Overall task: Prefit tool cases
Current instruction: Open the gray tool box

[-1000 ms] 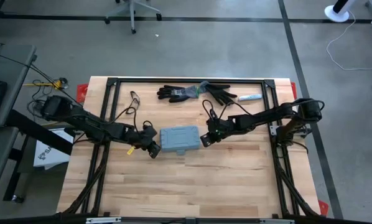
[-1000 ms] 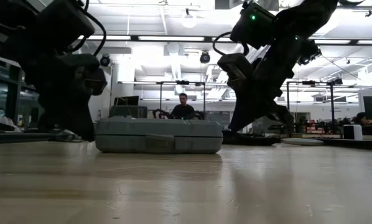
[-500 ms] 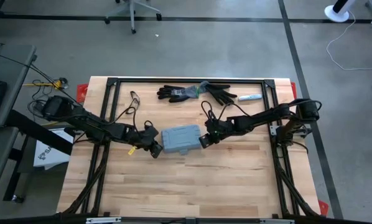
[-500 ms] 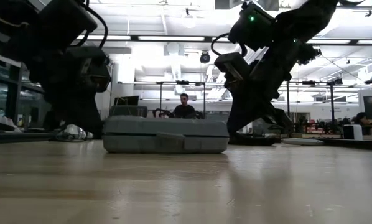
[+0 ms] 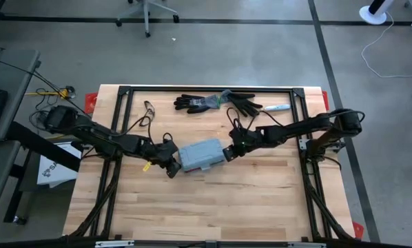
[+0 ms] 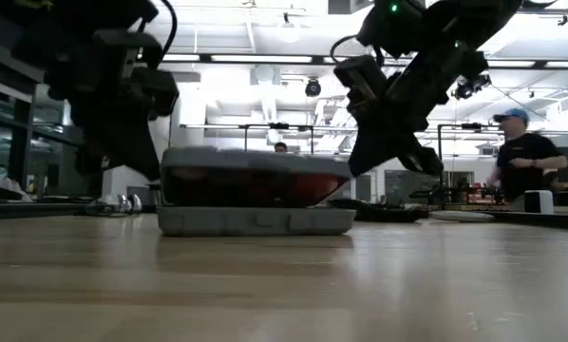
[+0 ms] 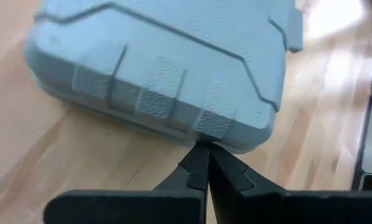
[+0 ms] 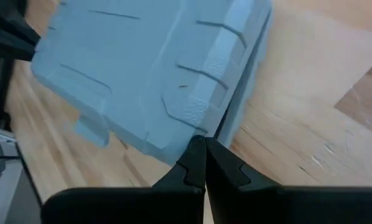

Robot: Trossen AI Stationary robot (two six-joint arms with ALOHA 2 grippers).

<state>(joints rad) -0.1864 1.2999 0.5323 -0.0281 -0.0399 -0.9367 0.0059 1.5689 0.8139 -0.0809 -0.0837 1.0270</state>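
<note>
Your landmark is the tool case (image 5: 201,154), mid-table, sitting slightly skewed to the table edges.

Left of it: the left gripper (image 5: 171,164) sits at the case's left end, front corner. In the left wrist view its fingers (image 7: 198,163) are pressed together, tips touching the lid's corner (image 7: 236,127). Behind that arm, left of the case, you have bare wood out to the black frame rail (image 5: 116,131).

The case itself: the lid (image 6: 254,161) is raised off the base (image 6: 255,220) in the low view, with a dark gap between them and red showing inside. The base rests flat on the table.

Right of it: the right gripper (image 5: 228,153) is at the case's right end. In the right wrist view its fingers (image 8: 201,163) are together, tips at the lid's edge (image 8: 192,112), with a dark seam beside them.

In front of the case you have a wide strip of open wood table (image 5: 213,207). Behind the case, at the far edge, lie black gloves (image 5: 216,103) and, right of them, a small white-and-blue item (image 5: 276,108), both well apart from the case.

Room beyond: grey floor with dark tape lines and a chair base (image 5: 149,12) in the high view. In the low view, a person (image 6: 520,161) in a cap and dark shirt stands right of the case, far back.
</note>
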